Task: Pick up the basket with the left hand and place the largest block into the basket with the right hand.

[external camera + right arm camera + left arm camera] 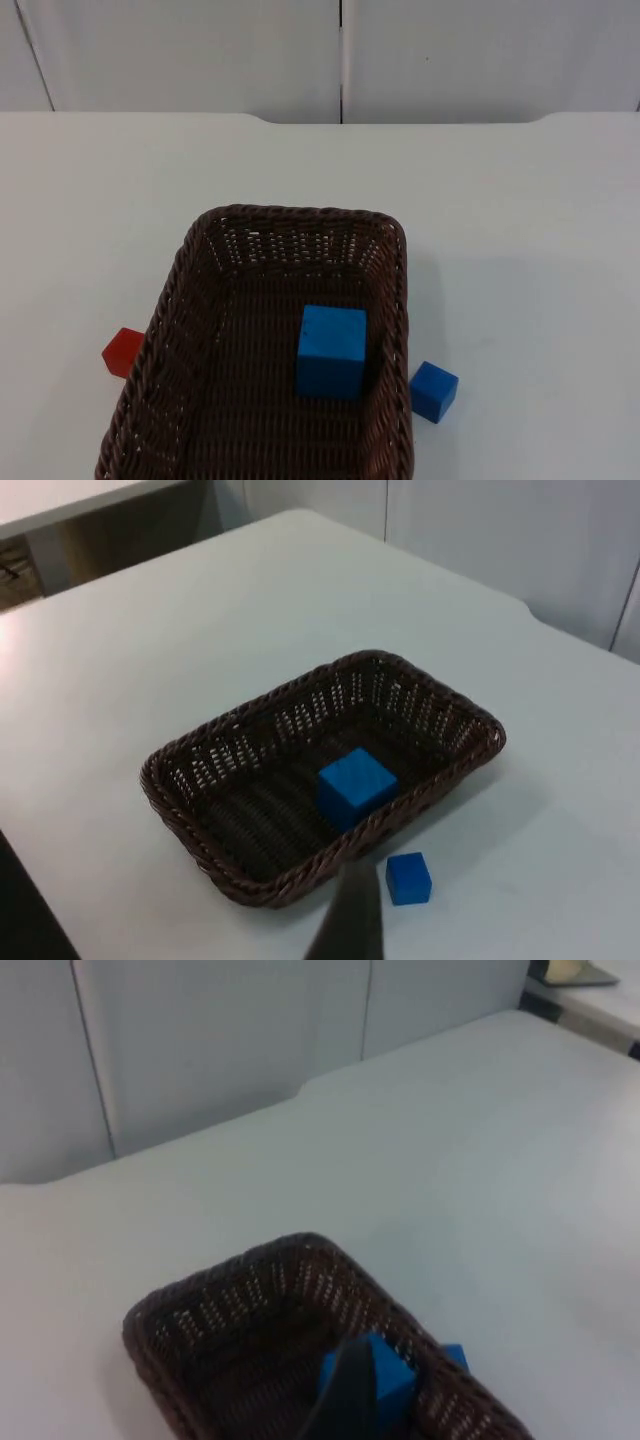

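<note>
A dark brown wicker basket [300, 214] rests on the white table near its front edge. Inside it, toward the right wall, sits the large blue block [331, 351]. A small blue block [433, 390] lies on the table just outside the basket's right wall. A red block [123, 351] peeks out from beside the left wall, partly hidden. My left gripper [345, 1400] hovers well above the basket [230, 1282], apart from it, with the large blue block [385, 1372] below. My right gripper [350, 920] hangs high over the small blue block [408, 877] and basket [420, 676].
The grey partition wall [200, 50] closes the table's far edge. Bare white table [520, 220] spreads behind and to both sides of the basket. Another table surface [60, 505] stands beyond this one in the right wrist view.
</note>
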Available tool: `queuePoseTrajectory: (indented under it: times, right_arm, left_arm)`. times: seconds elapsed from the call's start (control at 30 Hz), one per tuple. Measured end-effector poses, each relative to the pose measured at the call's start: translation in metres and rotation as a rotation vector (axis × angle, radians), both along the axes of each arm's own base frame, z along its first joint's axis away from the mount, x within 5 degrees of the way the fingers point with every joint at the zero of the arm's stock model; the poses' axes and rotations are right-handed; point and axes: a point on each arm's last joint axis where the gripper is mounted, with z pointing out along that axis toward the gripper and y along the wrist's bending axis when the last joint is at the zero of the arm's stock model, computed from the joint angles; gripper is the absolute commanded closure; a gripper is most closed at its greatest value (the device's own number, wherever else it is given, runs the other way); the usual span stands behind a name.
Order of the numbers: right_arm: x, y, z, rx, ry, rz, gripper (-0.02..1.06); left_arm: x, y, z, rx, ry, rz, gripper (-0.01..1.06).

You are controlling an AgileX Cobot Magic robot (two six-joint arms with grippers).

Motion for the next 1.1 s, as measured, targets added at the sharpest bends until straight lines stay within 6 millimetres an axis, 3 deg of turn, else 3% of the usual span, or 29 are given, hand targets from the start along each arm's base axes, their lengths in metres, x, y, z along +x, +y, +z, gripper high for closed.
queuePoseTrajectory:
  times: [0.33,0.7,1.1]
  right_arm:
    - [-0.022,-0.023,-0.013,0.015,0.028,-0.006,0.35]
    - [-0.021,-0.021,-0.031,-0.055,0.134,-0.02,0.35]
    - [-0.021,-0.022,-0.032,-0.062,0.137,-0.025,0.35]
  left_arm:
    - [-0.024,0.016,-0.008,0.06,0.022,0.068,0.3]
    - [-0.046,0.038,-0.016,0.099,0.013,0.206,0.3]
    - [-0.059,0.052,-0.027,0.153,0.056,0.298,0.3]
